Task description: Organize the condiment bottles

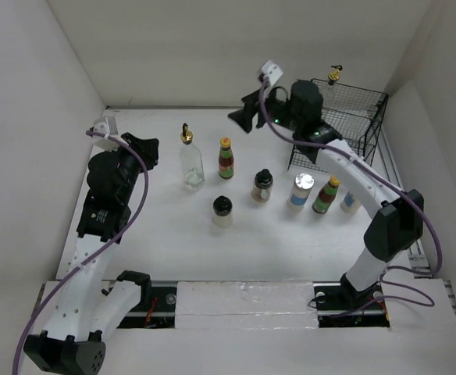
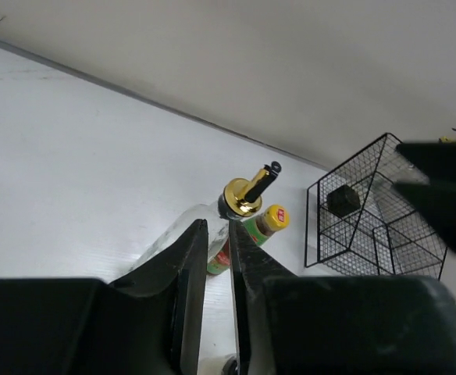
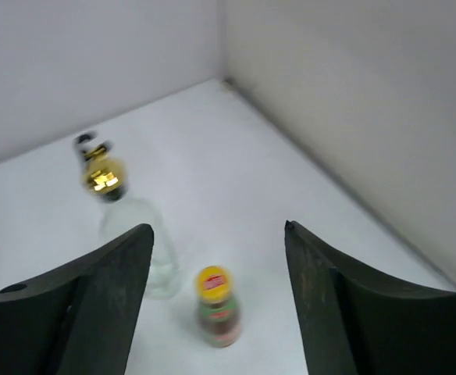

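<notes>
A row of condiment bottles stands mid-table. From left they are a clear glass bottle (image 1: 190, 164) with a gold spout, a yellow-capped sauce (image 1: 226, 158) and two black-capped jars (image 1: 262, 185) (image 1: 222, 211). Then come a shaker (image 1: 301, 190), another yellow-capped sauce (image 1: 326, 194) and a white-capped shaker (image 1: 350, 201). My left gripper (image 1: 144, 146) (image 2: 216, 225) is shut and holds nothing, left of the glass bottle (image 2: 244, 197). My right gripper (image 1: 242, 114) (image 3: 217, 226) hangs open above the table, back of the sauce (image 3: 216, 308) and glass bottle (image 3: 126, 226), touching neither.
A black wire basket (image 1: 353, 117) (image 2: 368, 211) stands at the back right, with a gold-spouted bottle (image 1: 334, 75) showing at its far rim. White walls close in the table at the back and on both sides.
</notes>
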`<state>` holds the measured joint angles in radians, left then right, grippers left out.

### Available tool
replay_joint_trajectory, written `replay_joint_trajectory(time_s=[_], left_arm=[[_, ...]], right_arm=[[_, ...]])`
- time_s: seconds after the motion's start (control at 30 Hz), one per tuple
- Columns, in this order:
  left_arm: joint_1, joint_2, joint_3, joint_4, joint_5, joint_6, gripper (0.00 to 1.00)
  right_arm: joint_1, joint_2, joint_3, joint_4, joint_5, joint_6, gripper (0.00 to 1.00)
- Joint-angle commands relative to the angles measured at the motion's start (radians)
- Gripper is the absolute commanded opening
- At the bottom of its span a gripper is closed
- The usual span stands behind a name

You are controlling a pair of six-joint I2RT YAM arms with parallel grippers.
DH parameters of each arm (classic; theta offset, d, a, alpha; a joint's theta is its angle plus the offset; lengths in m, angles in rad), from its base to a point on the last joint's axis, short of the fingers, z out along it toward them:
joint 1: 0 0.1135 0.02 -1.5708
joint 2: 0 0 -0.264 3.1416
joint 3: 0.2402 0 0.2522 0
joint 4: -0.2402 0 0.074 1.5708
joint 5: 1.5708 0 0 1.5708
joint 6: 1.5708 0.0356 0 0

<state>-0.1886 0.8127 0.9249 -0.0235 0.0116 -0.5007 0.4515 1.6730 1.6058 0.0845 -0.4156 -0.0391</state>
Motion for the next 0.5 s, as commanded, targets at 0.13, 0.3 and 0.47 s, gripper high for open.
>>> replay_joint_trajectory(time_s=[0.13, 0.3, 0.47], left_arm=[[0.011, -0.02, 0.029, -0.007, -0.068, -0.019, 0.23], [0.011, -0.02, 0.029, -0.007, -0.059, -0.019, 0.29], [0.011, -0.03, 0.029, 0.002, -0.049, -0.019, 0.31]], right_arm=[[0.18, 0.074, -0.032, 0.035, -0.173, -0.128, 0.85], [0.211, 0.197, 0.069, 0.035, -0.183, -0.127, 0.85], [0.251, 0.286, 0.152, 0.044, -0.152, -0.114, 0.85]])
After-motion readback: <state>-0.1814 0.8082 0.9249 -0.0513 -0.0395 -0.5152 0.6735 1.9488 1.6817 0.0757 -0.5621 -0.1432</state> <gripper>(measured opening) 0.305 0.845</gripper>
